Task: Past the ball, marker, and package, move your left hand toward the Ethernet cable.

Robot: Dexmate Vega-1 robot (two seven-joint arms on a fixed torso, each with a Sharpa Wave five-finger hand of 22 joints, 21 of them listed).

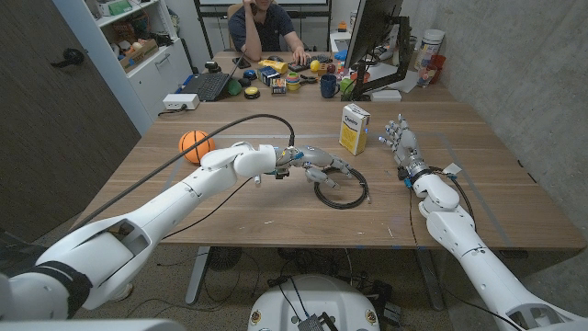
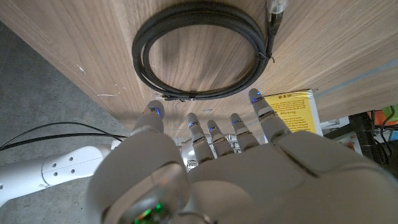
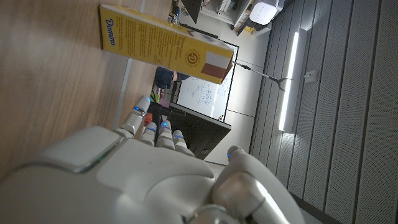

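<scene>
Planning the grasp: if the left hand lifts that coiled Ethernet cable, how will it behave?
The Ethernet cable lies in a loose flat coil, so it would probably sag and partly unwind. It looks thin, likely light. A connector end sticks out free and may dangle.

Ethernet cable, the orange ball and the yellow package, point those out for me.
Ethernet cable (image 1: 342,195): head view, coil's near strand.
Orange ball (image 1: 193,145): head view, its middle.
Yellow package (image 1: 353,129): head view, front face.

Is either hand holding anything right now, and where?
Nothing is held. The left hand hovers with spread fingers by the coiled black Ethernet cable; the right hand is open, empty.
</scene>
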